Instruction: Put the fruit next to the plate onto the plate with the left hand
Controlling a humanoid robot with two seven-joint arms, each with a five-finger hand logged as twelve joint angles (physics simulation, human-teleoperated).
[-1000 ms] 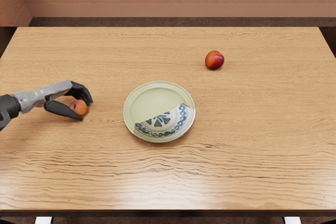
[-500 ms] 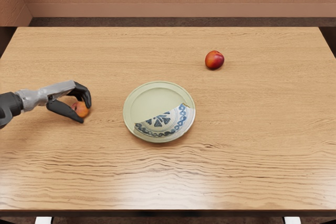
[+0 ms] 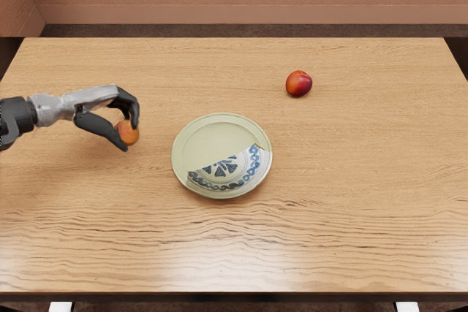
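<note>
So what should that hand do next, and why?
Probably carry its load sideways toward the plate. The left hand has its fingers closed on the small orange fruit, which is left of the plate's rim, not yet over it.

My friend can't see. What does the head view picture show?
The robot's left hand holds a small orange fruit left of a green plate on a wooden table. A red fruit lies farther back on the right.

Robot hand [image 3: 104,109] partly hides fruit [image 3: 129,134] (arm [image 3: 16,116] cropped left).
</note>
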